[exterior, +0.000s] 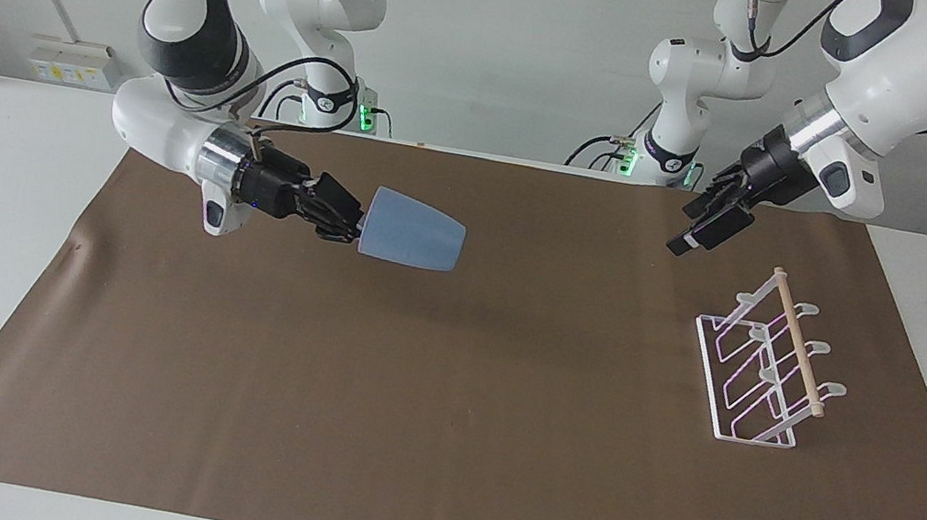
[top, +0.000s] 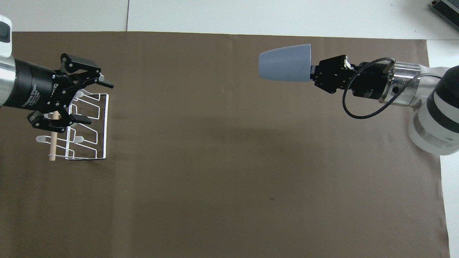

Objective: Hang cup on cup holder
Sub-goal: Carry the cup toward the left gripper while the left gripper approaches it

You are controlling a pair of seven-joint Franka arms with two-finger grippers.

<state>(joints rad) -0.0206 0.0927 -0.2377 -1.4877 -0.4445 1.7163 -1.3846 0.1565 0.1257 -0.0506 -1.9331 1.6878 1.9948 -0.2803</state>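
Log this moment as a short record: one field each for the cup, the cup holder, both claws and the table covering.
cup: blue-grey, held on its side in the air above the brown paper, base pointing toward the left arm's end
cup holder: white wire rack with wooden dowel, standing empty at the left arm's end
right claw: shut on the cup's rim
left claw: open, empty, in the air over the cup holder
table covering: brown paper

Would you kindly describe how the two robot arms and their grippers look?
Both arms have glossy white shells with dark grey joint bands. A silver wrist ring precedes each black gripper: right gripper, left gripper, its body bearing white lettering. A black cable loops beside the right wrist.
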